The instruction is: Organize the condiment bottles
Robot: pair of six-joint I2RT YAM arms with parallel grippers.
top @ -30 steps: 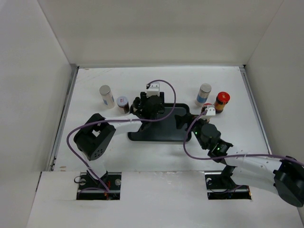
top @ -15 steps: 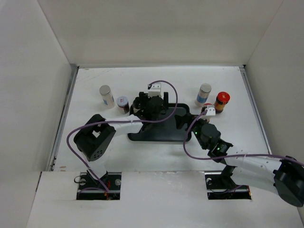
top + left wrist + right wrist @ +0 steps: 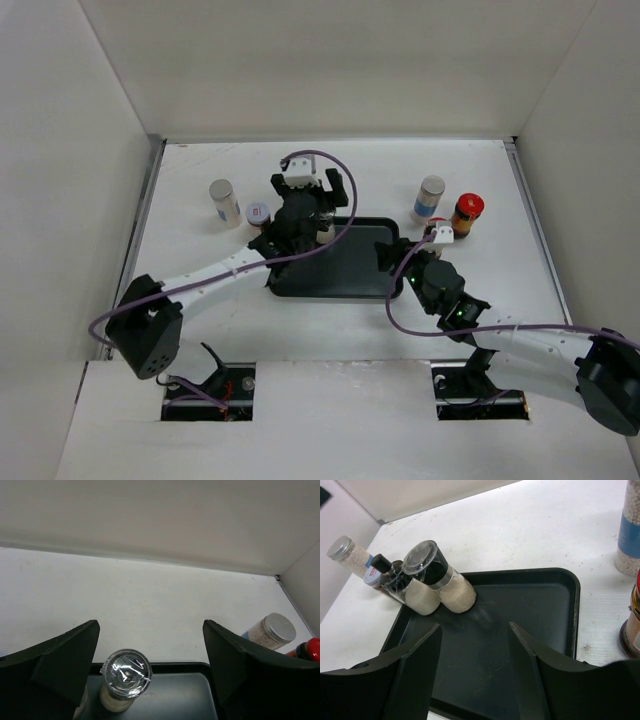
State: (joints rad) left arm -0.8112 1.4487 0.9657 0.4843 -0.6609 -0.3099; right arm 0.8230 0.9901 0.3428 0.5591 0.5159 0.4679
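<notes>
While both jaws stand wide and empty, left gripper [image 3: 150,630] hangs above a clear-lidded jar [image 3: 125,680] in the tray [image 3: 530,587] (second jar [image 3: 420,597] beside it); right gripper [image 3: 475,630] hovers over tray, red-capped jar [image 3: 467,213] on table [image 3: 500,180].

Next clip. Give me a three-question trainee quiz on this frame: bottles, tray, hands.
1. True or false: the left hand is gripping the clear-capped jar.
2. How many jars stand in the black tray? A one, B two, C four.
3. What does the right hand hold?
Key: 1 false, its fingers stand apart from the jar. 2 B. 3 nothing, only bare tray shows between its fingers.
</notes>
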